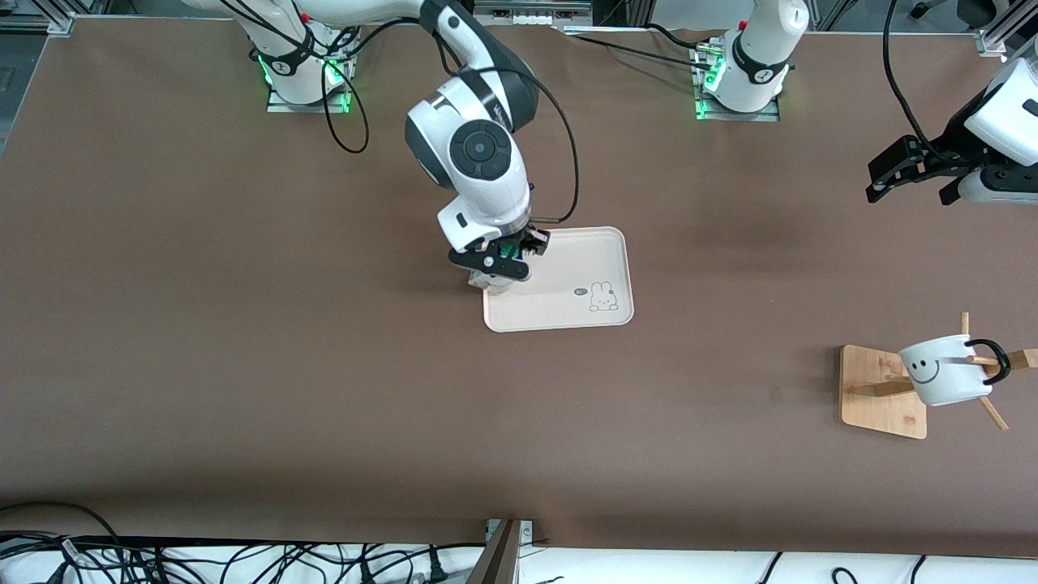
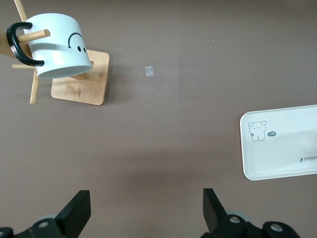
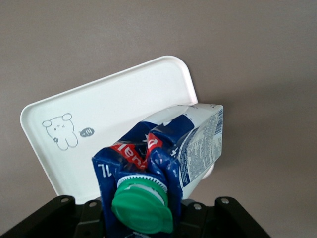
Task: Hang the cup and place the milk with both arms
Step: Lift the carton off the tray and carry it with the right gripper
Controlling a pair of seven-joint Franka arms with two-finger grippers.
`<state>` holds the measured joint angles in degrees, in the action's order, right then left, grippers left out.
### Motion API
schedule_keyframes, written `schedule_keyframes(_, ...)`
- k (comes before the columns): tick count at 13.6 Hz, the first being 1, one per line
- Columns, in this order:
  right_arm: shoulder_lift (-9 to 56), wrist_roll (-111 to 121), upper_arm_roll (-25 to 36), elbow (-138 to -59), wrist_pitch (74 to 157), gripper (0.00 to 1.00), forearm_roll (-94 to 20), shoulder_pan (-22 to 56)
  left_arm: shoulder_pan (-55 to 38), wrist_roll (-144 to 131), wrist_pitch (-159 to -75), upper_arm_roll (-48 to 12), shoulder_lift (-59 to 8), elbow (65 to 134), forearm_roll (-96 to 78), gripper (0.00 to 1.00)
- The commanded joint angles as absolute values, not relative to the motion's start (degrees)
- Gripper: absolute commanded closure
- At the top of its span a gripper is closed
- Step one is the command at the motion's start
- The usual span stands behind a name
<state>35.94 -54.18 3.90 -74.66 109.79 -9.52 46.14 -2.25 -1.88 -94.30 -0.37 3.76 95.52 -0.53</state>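
Item 1 — cup (image 1: pixel 941 373): nearest the front cam. White, black handle, smiley face. Already hung by the handle on a peg of the wooden rack (image 1: pixel 884 393), at the left arm's end of the table (image 1: pixel 243 365). Hangs tilted, mouth toward the rack base. Risk: looks secure; a knock from a passing arm could lift the handle off the peg.

Item 2 — milk (image 3: pixel 168 163): blue/white carton w/ red marks, green cap (image 3: pixel 142 207). Held at the gable top in the right claw (image 1: pixel 500 261), clenched on it. Sits over the tray (image 1: pixel 568 280) corner that is farthest from the rack and toward the robot bases. Right wrist view shows part of the carton bottom overhanging the tray rim, not fully inside.
- Risk A: if let go here, the base may land half on the rim, and the carton tips or slides onto the table.
- Risk B: the grip is on the soft folded top; the carton may hang skewed, so it meets the tray edge-first.
- Can't tell whether the bottom is touching the tray yet.

Item 3 — left claw (image 1: pixel 912 174): released, jaws wide, nothing in it. Waits in the air, well apart from the tray, between rack and left arm base. Low risk.

Item 4 — tray: white, bunny print, mid-table, otherwise bare.
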Motion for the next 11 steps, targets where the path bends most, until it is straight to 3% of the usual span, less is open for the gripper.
schedule_keyframes(1, 34.8, -53.7, 4.7, -70.9, 103.8, 1.00, -9.5, 46.1, -2.5, -1.5, -92.9, -0.4, 2.8, 93.5, 0.2, 0.00)
schedule_keyframes(5, 30.7, -48.9, 5.0, -70.6, 100.3, 1.00, -9.2, 43.7, -2.5, -1.5, -92.9, -0.4, 2.8, 93.5, 0.2, 0.00)
schedule_keyframes(11, 24.7, -32.2, 12.3, -70.9, 91.8, 1.00, -10.3, 40.6, -2.5, -1.5, -92.9, -0.4, 2.8, 93.5, 0.2, 0.00)
